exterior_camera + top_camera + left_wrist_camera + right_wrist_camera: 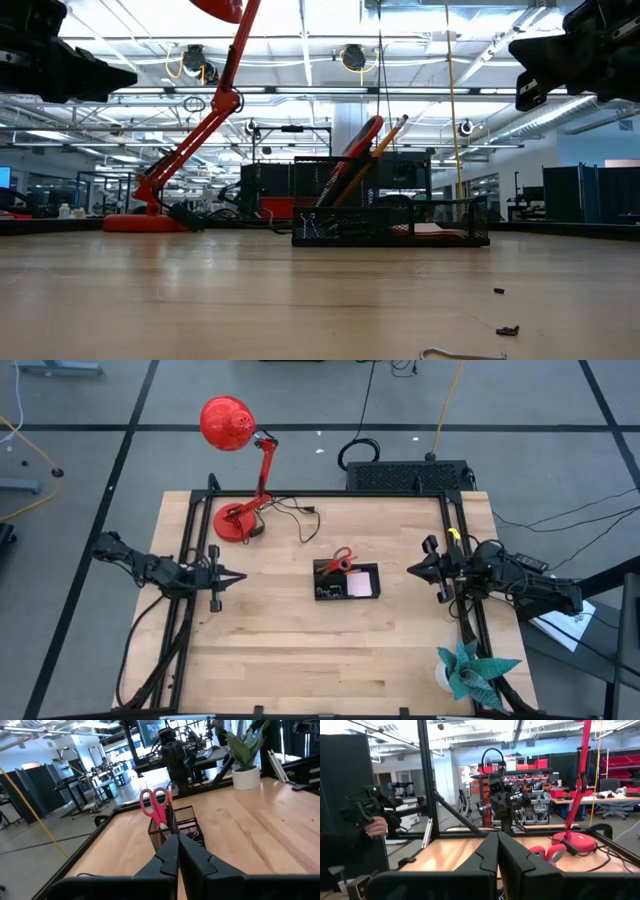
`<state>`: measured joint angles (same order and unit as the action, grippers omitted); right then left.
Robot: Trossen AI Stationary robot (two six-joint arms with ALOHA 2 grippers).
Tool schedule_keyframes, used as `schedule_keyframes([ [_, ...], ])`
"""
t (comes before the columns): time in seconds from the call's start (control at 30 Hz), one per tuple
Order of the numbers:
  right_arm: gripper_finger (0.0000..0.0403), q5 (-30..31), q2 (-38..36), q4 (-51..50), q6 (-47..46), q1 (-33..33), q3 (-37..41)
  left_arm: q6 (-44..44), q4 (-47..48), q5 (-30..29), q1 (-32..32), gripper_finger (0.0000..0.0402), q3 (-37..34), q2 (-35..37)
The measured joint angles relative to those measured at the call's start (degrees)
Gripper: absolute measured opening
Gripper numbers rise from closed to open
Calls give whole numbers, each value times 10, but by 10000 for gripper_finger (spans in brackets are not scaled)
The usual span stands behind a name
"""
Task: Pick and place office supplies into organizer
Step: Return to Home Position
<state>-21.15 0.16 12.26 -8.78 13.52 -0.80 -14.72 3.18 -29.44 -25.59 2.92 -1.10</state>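
The black mesh organizer (372,594) stands mid-table. Red-handled scissors (341,559) stick up from its far-left compartment, handles on top, with an orange pencil (388,143) leaning beside them. A pale pad (362,583) lies in its right compartment, and a small yellow-green piece (326,593) sits at its near left. My left gripper (238,576) hovers shut to the left of the organizer, above the table. My right gripper (410,569) hovers shut to its right. In the left wrist view the organizer (182,825) and scissors (154,802) lie beyond the shut fingers (177,851).
A red desk lamp (238,520) stands at the far left with its cable (300,515) trailing beside it. A green potted plant (470,670) is in the near right corner. Tiny dark bits (508,330) and a bent wire (460,353) lie near the front edge. A person's hand (376,826) shows beyond the table.
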Motion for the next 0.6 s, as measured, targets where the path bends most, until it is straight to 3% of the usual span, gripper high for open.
schedule_keyframes([
  [0.6,8,0,0,-14,5,0,0,31,0,24,0,26,0,0],
])
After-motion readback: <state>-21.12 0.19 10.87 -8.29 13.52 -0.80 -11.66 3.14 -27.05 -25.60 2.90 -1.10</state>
